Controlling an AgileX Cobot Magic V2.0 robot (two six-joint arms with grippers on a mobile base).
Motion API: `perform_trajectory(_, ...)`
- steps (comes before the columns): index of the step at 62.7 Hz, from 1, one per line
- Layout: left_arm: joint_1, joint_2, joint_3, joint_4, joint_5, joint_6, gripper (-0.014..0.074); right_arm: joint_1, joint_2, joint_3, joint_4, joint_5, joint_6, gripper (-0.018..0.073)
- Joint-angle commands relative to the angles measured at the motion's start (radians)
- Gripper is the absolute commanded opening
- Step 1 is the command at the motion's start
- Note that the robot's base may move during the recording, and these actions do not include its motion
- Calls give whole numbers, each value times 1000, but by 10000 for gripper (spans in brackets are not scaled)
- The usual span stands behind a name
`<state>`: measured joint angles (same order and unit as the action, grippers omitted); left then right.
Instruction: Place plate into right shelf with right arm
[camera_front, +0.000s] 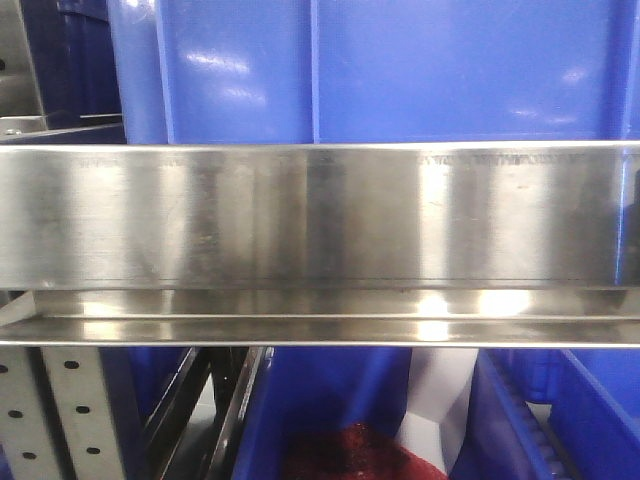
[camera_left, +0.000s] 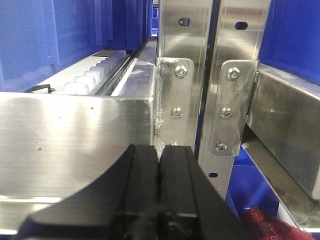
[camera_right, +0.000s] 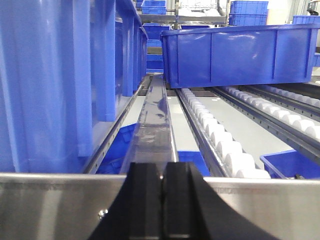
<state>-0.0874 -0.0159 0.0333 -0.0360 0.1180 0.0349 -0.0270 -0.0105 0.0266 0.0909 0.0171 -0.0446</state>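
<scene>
The plate is not in any view. The stainless-steel shelf's long flat rail (camera_front: 320, 215) fills the front view. In the left wrist view my left gripper (camera_left: 160, 150) is shut and empty, close in front of a steel rail (camera_left: 75, 135) and perforated uprights (camera_left: 182, 60). In the right wrist view my right gripper (camera_right: 162, 167) is shut and empty, just in front of the shelf's front rail (camera_right: 50, 205), looking down the roller lanes (camera_right: 215, 132).
Blue plastic bins stand on the shelf: a tall one at left (camera_right: 55, 75) and one further back at right (camera_right: 240, 55). More blue bins (camera_front: 400, 70) sit above the rail and below it (camera_front: 560, 420). A dark red thing (camera_front: 350, 455) lies below.
</scene>
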Motion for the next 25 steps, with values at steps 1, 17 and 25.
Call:
perform_trajectory(1, -5, -7, 8, -6, -87, -3, -47, -2, -13, -5, -12, -100, 0, 55)
perform_trajectory(17, -5, -7, 8, -6, -87, -3, -47, -2, -13, -5, -12, -100, 0, 55)
perform_trajectory(25, -5, -7, 8, -6, -87, -3, -47, -2, -13, -5, -12, -100, 0, 55)
